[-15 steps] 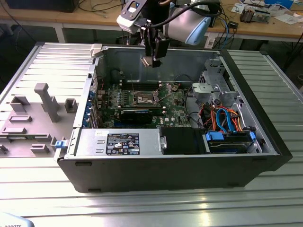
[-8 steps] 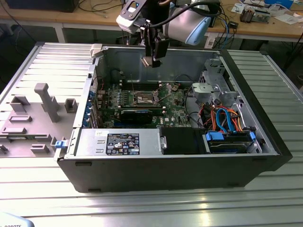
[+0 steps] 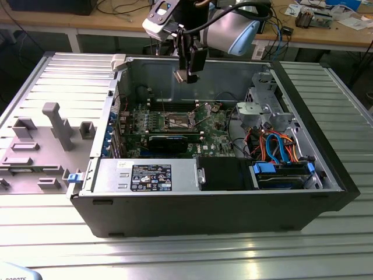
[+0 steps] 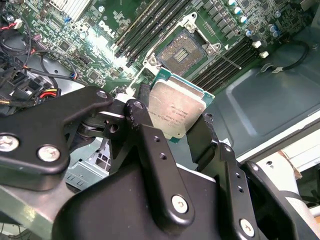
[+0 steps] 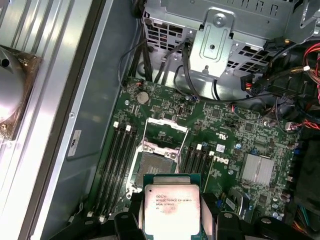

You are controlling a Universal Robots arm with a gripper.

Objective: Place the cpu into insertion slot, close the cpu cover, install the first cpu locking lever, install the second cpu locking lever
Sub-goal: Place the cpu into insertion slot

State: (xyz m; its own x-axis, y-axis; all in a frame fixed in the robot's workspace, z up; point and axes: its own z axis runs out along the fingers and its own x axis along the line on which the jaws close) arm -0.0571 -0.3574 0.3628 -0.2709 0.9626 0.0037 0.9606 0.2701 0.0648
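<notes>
While the black two-fingered pincer (image 3: 187, 74) clamps the flat, square, silver-topped cpu (image 5: 171, 207) by its edges, the dark-centred, silver-rimmed insertion slot (image 5: 152, 167) lies empty well below it, with the thin silver-frame cpu cover (image 5: 167, 123) raised open. No step looks finished yet; all four remain.

Robotics lab: open PC case (image 3: 204, 211) on slotted aluminium desk (image 3: 175, 256), cable-strewn wooden desk (image 3: 46, 21) behind, grey fixtures (image 3: 55, 122) alongside.
</notes>
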